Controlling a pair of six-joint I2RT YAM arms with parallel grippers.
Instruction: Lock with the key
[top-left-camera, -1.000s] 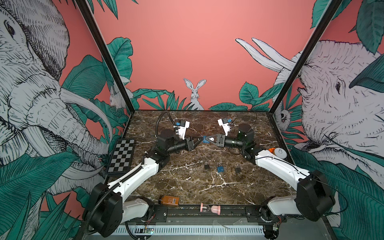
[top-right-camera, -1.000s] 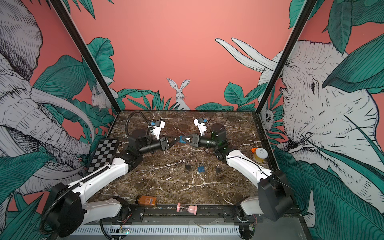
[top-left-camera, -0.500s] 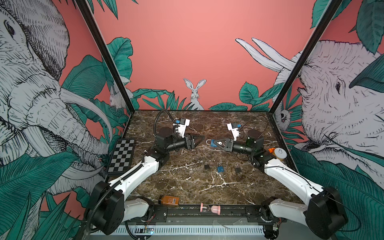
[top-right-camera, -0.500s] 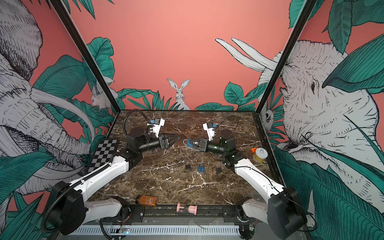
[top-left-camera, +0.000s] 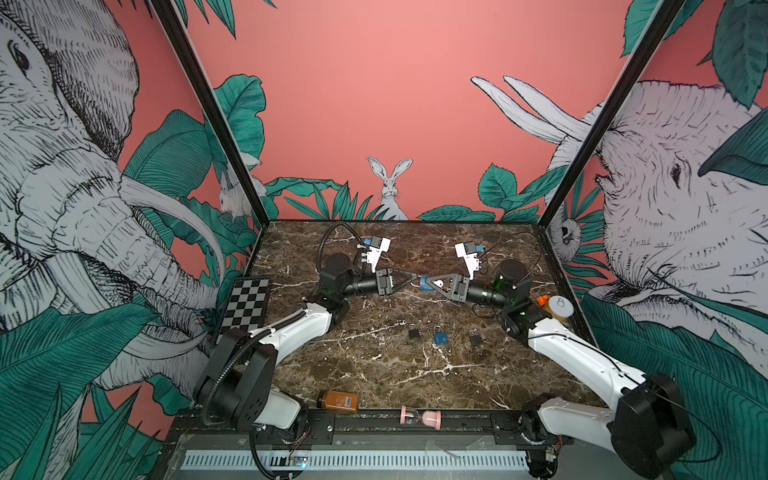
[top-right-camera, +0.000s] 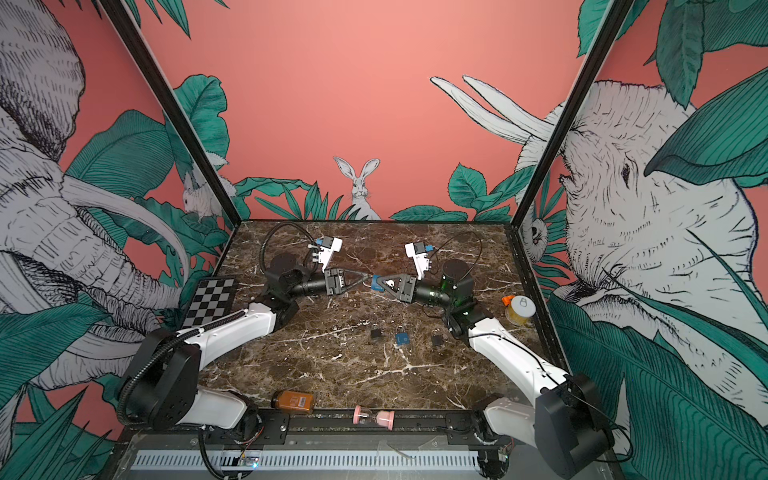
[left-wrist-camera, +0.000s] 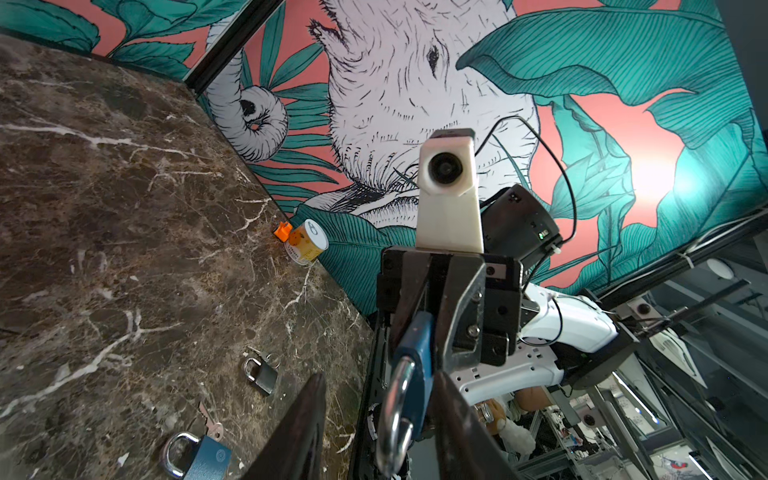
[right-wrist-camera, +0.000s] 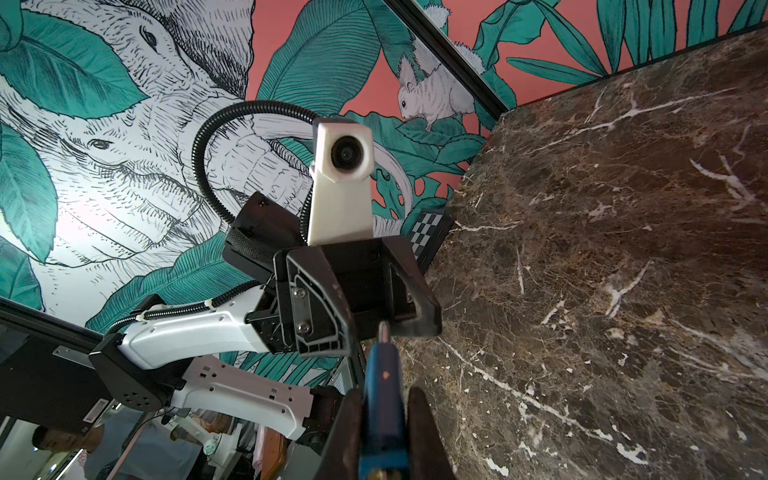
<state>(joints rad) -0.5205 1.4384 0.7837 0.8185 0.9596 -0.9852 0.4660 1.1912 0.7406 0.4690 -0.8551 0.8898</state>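
Resting on marble tabletop (top-left-camera: 374, 374) amid murals (top-left-camera: 62, 208), seemingly 3 padlocks (top-left-camera: 440, 338)

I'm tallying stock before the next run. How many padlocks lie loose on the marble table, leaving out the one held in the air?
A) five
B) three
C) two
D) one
B: a black padlock, a loose blue padlock and a grey padlock lie on the table, while the right end effector grips the held blue padlock.

White arm shells (top-left-camera: 299, 328), black joints (top-left-camera: 336, 266), black left gripper (top-left-camera: 409, 277), ribbed hose (top-left-camera: 224, 370)
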